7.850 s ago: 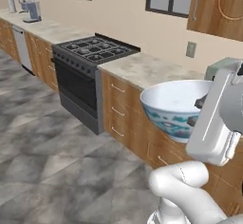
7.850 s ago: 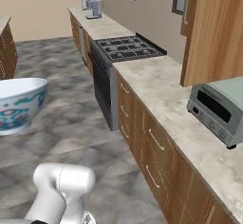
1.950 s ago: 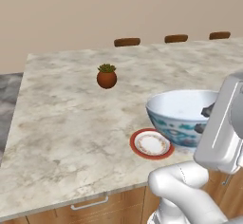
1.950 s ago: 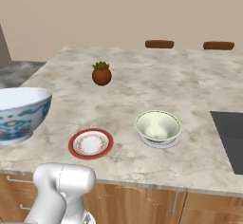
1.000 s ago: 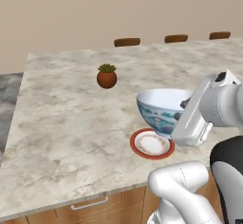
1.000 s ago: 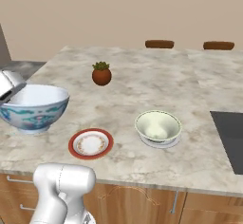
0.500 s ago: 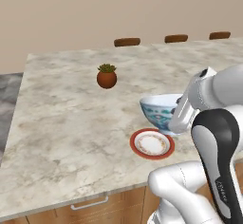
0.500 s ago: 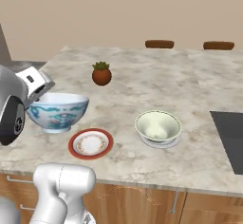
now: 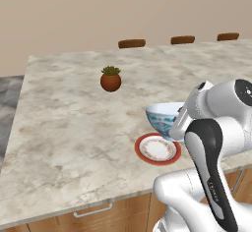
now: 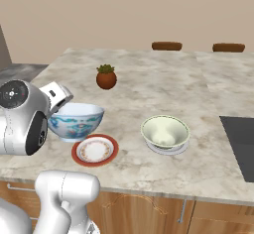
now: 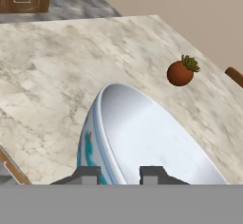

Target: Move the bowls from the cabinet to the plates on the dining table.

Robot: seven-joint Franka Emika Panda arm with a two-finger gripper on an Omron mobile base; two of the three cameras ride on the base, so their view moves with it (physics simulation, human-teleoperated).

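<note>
The hand (image 11: 117, 174) is pinching the blue-patterned bowl's (image 10: 75, 120) rim, hanging beside the red plate (image 10: 95, 149), not over it. Releasing now is risking an off-centre landing on the surface (image 10: 149, 79).

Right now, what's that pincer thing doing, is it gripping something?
Pincer: shut on the rim of the blue-patterned bowl, held just beside the red plate.

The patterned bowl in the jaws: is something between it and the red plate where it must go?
Nothing visible is. The patterned bowl, its rim gripped by the gripper, hangs just behind the red plate, whose top is bare. The potted plant stands farther back.
</note>
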